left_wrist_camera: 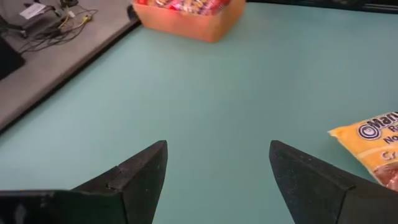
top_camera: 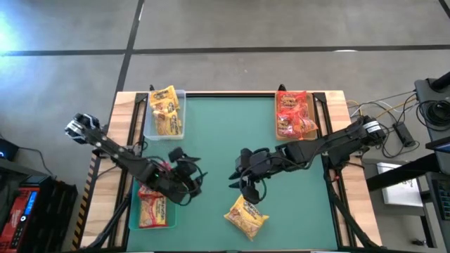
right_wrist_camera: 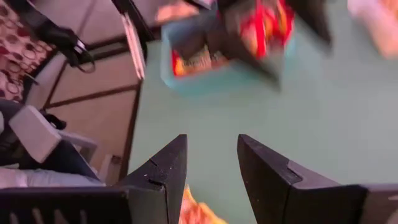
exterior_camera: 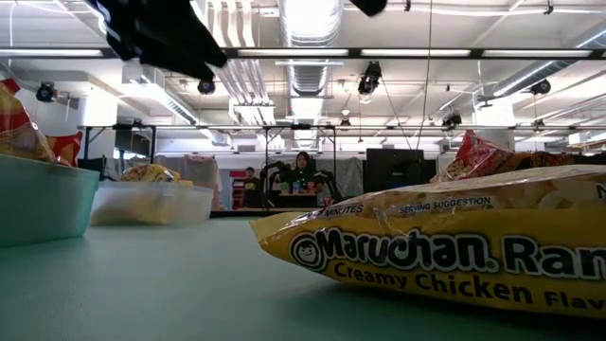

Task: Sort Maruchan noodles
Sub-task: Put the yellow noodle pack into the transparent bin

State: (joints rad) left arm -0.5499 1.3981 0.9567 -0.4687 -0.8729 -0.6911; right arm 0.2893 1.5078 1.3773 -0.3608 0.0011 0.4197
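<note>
Last loose Maruchan Creamy Chicken packet lies at table's six o'clock; right gripper, fingers parted and empty, hovers just beyond it, should descend squarely; left gripper spread, empty, beside green tray.

Yellow noodle packet reading "Maruchan Ramen", "Creamy Chicken Flavor", "Serving Suggestion"
</note>
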